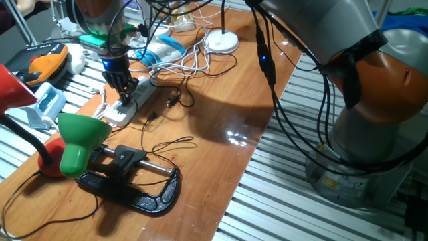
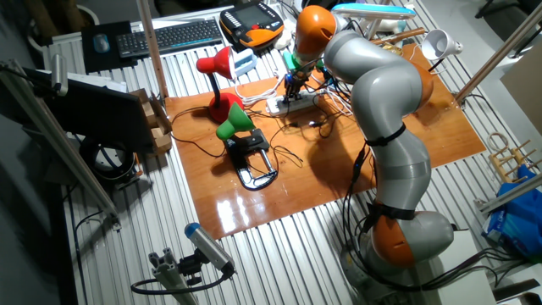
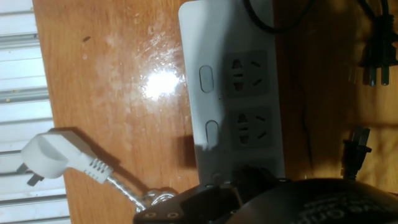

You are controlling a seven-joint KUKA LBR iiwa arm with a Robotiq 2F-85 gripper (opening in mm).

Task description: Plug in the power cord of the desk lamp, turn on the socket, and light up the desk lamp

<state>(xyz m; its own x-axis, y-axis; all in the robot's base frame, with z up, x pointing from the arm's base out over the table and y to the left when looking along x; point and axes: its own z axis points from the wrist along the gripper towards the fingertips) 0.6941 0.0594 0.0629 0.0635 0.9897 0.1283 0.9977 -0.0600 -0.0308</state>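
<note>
Gripper (image 1: 122, 86) down on the socket (image 1: 130, 99) at the table's (image 1: 221, 114) far-left edge; fingertips hidden by the hand's body, can't tell if clamped. White plug (image 3: 53, 157) lies loose beside socket.

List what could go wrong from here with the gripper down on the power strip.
1. The gripper sits low over the socket; the hand view shows two free outlets with switches close beside them, so a slight offset could press the wrong switch.
2. A loose white plug and black cords lie right beside the strip; the arm could snag or drag them.
3. The strip appears unfixed on the glossy table, so a downward push may slide it.
</note>
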